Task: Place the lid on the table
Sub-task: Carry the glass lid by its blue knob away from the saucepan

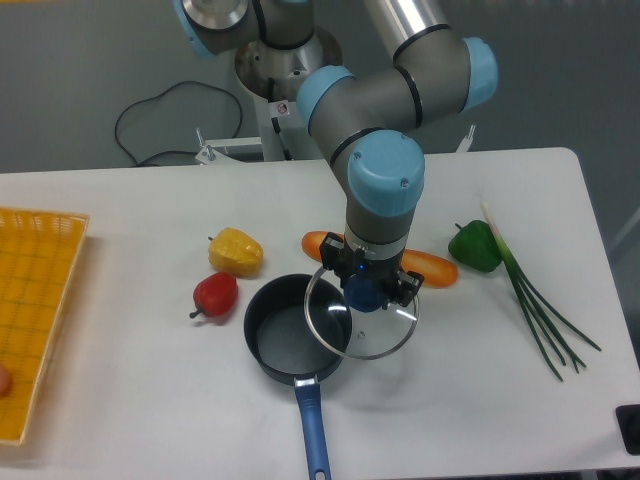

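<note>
- We see the gripper [368,293] just below the middle of the frame, its jaws closed on the blue knob of the lid [362,318], which it holds roughly level.
- The lid overlaps the right rim of the saucepan [296,345], partly above it and partly above bare worktop [480,400]; we cannot tell whether its rim touches the pan or how high it hangs.
- The saucepan is open, its blue handle pointing toward the bottom edge of the frame.
- Just behind the gripper lies a carrot [428,265]; a green pepper [474,247] and spring onions [540,310] sit to the right, a yellow pepper [236,251] and a red pepper [214,294] to the left, and a yellow mesh tray [35,320] at the far left.
- In our judgement the main risk is lowering from here: the lid's left edge would catch the pan rim and tip, or slip in the jaws.
- A release while tilted could let the glass drop hard or roll.
- Moving up the frame risks striking the carrot; the bare worktop to the lower right looks safer to us.
</note>
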Controlling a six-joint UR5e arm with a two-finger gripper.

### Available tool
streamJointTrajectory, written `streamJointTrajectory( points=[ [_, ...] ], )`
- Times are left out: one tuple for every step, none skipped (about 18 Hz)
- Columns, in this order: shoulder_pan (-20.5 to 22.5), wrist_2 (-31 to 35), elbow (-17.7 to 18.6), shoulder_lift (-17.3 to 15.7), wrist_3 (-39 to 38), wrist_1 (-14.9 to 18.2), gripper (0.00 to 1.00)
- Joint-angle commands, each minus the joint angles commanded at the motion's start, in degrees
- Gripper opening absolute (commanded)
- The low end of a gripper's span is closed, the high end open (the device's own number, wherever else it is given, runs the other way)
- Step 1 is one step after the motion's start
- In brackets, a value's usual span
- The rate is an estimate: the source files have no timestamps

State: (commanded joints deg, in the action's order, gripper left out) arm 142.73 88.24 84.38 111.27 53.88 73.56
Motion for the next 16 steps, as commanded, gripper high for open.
streamJointTrajectory(
  points=[
    [0.2, 0.0, 0.1, 0.0, 0.0, 0.0, 0.37],
    [0.2, 0.0, 0.2, 0.0, 0.0, -0.1, 0.37],
    [0.4, 0.0, 0.1, 0.0, 0.0, -0.1, 0.37],
    [0.4, 0.0, 0.1, 0.0, 0.5, -0.2, 0.37],
    [0.5, 0.0, 0.1, 0.0, 1.2, -0.2, 0.37],
    [0.7, 0.0, 0.1, 0.0, 1.6, -0.2, 0.37],
    [0.8, 0.0, 0.1, 0.1, 1.7, -0.3, 0.37],
    [0.9, 0.0, 0.1, 0.2, 2.3, -0.4, 0.37],
    [1.4, 0.0, 0.1, 0.2, 3.1, -0.4, 0.37],
    [1.7, 0.0, 0.1, 0.3, 3.8, -0.4, 0.37],
    [1.8, 0.0, 0.1, 0.4, 4.2, -0.5, 0.37],
    [2.5, 0.1, 0.1, 0.4, 4.8, -0.6, 0.37],
    [2.9, 0.1, 0.1, 0.5, 6.0, -0.6, 0.37],
    [3.2, 0.1, 0.1, 0.5, 6.7, -0.6, 0.37],
    [3.5, 0.1, 0.1, 0.6, 7.2, -0.6, 0.37],
    [3.8, 0.2, -0.1, 1.0, 7.6, -0.7, 0.37]
  ],
)
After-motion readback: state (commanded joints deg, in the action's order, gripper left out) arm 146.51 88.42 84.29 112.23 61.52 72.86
